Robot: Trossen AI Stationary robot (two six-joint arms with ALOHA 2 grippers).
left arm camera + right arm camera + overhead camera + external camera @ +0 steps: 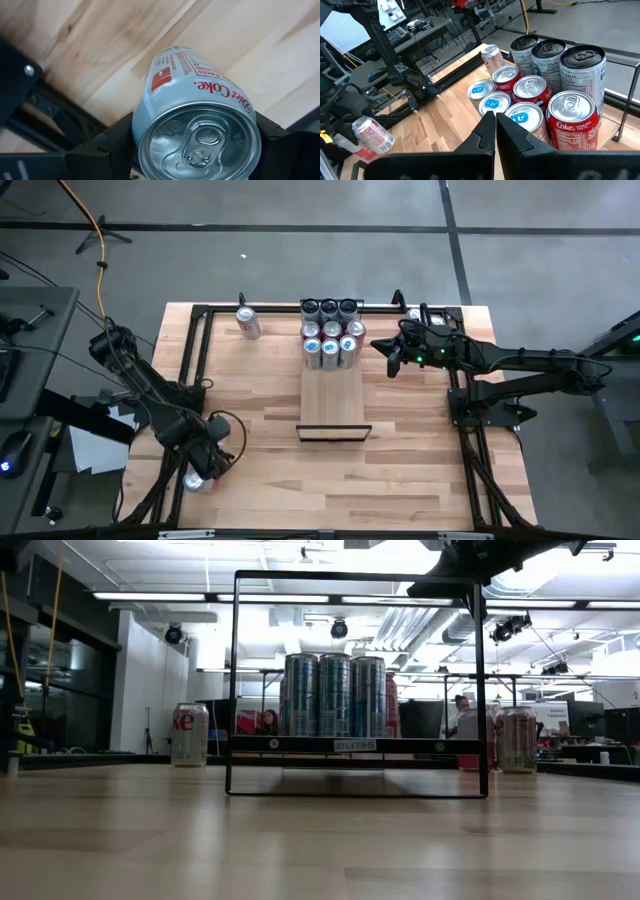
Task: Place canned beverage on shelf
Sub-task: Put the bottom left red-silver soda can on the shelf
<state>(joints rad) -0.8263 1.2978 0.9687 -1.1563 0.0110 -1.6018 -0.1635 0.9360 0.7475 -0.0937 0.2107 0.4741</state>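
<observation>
My left gripper is at the table's near left corner, shut on a silver Diet Coke can; the right wrist view shows this can tilted. The shelf, a pale wood panel with a black bar at its near end, lies at the table's middle. Several cans stand packed on its far end. My right gripper hovers shut just right of those cans and holds nothing. My left gripper pinches the can's upper wall, just under the top rim, between its two fingers. The fingers come from above and point down, one on either side. The can hangs below them with its tab end toward the wrist, tilted, and appears clear of the wood.
Another Diet Coke can stands at the far left, and two more cans at the far right corner. A black rail frame runs around the tabletop. Bare wood lies between the shelf's near end and the table's front edge.
</observation>
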